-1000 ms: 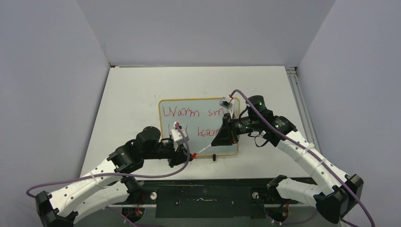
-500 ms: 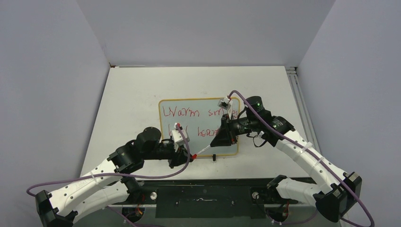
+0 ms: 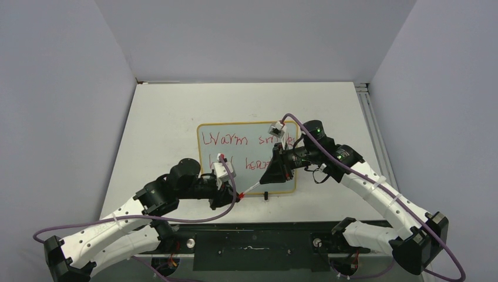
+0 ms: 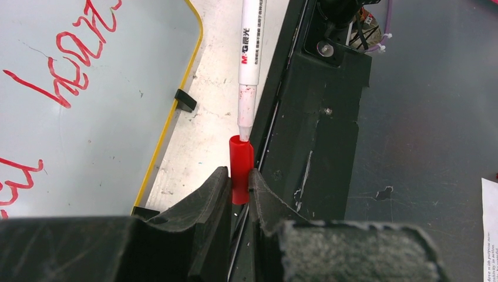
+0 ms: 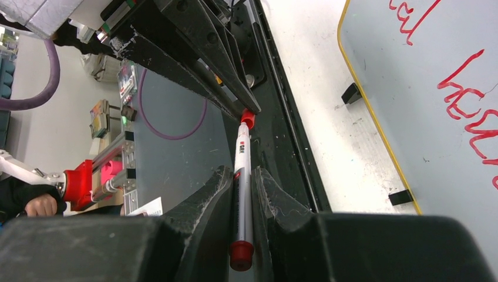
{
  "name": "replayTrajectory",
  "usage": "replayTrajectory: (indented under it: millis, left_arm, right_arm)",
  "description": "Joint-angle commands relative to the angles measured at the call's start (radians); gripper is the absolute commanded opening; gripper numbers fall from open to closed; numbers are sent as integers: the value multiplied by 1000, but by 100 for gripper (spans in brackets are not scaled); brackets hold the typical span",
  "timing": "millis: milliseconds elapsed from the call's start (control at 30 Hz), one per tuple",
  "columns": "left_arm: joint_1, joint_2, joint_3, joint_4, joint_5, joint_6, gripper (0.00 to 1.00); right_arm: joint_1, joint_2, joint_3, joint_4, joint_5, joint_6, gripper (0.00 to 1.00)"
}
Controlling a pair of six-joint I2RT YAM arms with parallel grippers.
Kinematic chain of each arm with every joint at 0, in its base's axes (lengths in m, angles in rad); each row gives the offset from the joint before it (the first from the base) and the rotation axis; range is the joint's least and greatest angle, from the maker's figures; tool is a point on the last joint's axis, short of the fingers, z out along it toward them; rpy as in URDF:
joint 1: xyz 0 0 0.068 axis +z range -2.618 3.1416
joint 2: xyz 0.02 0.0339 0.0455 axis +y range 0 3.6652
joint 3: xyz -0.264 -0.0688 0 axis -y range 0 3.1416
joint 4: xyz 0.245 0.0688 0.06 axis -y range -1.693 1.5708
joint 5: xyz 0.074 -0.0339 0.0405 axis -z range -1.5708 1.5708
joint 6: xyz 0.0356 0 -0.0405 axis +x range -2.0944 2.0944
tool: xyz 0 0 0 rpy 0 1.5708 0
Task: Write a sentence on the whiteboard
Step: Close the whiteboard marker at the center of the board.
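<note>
The whiteboard [image 3: 246,130] lies mid-frame on the desk [image 3: 164,117], with the sentence [image 3: 226,140] in red across it. Just below its lower edge the left claw [image 4: 238,176] pinches a red cap [image 4: 241,155]. The right claw [image 5: 243,171], over the board's lower right corner, is clamped on a white marker [image 5: 241,150] whose tip meets the cap's mouth. Both arms reach in from the bottom corners, elbows out, wrists facing each other.
</note>
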Motion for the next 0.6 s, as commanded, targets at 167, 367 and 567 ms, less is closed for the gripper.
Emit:
replayTrajectory:
  millis: [167, 367, 567]
  left_arm:
    - [-6, -19, 8, 16, -14, 20, 0]
    - [-16, -26, 3, 20, -7, 21, 0]
    - [-23, -33, 1, 20, -16, 23, 0]
  right_arm:
    - [35, 20, -20, 42, -15, -15, 5]
    - [46, 44, -33, 45, -17, -25, 5]
    - [50, 52, -46, 77, -19, -7, 5]
